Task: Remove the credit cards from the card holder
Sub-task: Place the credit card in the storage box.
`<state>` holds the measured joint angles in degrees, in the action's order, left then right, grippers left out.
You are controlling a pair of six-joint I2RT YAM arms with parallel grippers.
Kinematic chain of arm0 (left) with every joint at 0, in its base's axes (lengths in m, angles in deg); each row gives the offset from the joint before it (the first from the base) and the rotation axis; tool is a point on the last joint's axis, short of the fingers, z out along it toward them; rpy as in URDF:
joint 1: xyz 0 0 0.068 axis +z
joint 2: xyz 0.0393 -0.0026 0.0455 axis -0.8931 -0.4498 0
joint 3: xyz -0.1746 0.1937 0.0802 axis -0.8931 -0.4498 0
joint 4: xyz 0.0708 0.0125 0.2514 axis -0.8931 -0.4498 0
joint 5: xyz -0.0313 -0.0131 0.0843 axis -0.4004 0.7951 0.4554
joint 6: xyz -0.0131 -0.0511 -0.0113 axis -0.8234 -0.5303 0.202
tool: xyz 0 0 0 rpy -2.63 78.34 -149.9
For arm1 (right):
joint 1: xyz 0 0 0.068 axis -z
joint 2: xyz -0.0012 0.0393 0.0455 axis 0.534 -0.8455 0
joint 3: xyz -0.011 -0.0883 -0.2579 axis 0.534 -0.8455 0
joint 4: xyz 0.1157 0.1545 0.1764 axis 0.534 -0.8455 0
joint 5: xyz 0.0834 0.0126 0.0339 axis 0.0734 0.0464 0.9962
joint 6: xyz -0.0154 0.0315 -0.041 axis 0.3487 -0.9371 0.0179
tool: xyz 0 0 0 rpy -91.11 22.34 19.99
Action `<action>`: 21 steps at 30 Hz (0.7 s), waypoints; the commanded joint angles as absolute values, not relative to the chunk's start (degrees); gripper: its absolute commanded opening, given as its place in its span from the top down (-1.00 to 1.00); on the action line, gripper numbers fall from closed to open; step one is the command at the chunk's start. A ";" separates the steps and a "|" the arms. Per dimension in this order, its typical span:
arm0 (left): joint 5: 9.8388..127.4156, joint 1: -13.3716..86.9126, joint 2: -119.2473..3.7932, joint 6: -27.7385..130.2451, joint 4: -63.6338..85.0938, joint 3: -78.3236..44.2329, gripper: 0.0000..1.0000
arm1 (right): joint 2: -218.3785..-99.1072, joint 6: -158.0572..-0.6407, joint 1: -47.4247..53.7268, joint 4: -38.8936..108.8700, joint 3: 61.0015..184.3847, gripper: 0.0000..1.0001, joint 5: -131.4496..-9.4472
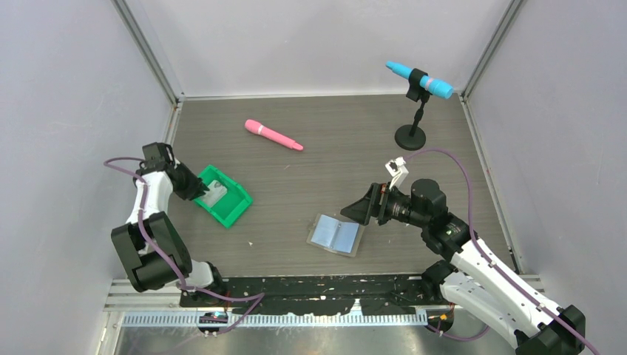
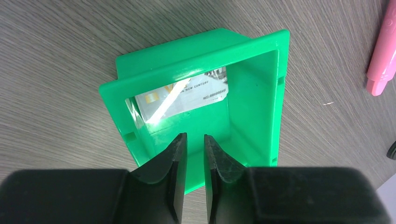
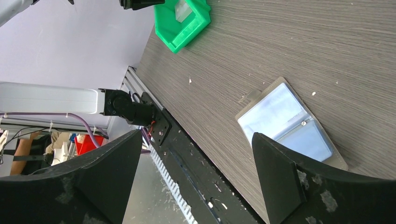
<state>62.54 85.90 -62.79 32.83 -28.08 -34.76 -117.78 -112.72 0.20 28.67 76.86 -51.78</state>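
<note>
Flat grey book-like card holder [image 1: 336, 235] open on counter [image 1: 333, 163]. Pale thin credit card [image 2: 187, 95], well left of holder: likely light, stiff, slippery; pinch an edge. Right end effector [image 3: 197, 135] wide beside holder; left end effector [image 2: 195, 154] narrow, empty.

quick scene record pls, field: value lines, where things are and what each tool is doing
holder: open flat on table, pockets up
card: one lying in tray
cards left in holder: cannot tell
left tool: over tray, jaws a narrow gap apart, empty
right tool: wide open, empty, close to holder
pink microphone: lying on table
blue microphone: on stand
</note>
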 commanded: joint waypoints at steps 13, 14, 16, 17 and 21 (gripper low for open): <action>59.87 85.92 -53.97 33.41 -29.81 -30.34 0.40 | -120.20 -111.07 0.47 22.77 80.51 -0.92 -56.17; 58.90 85.65 -52.93 33.88 -29.97 -30.40 0.39 | -120.99 -110.87 0.46 22.01 81.33 -0.92 -56.93; 56.70 84.12 -50.90 34.46 -30.22 -31.00 0.34 | -123.50 -110.78 0.46 19.01 82.85 -0.93 -59.35; 55.56 83.05 -50.22 34.52 -30.19 -31.54 0.33 | -125.22 -110.90 0.46 18.64 83.32 -0.94 -59.54; 54.09 76.78 -48.43 35.41 -32.27 -31.44 0.30 | -128.20 -113.03 0.47 17.86 84.64 -0.97 -60.28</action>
<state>58.63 81.82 -50.46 33.51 -29.90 -32.77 -126.46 -111.91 0.27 19.46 81.52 -57.64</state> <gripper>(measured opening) 0.344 0.978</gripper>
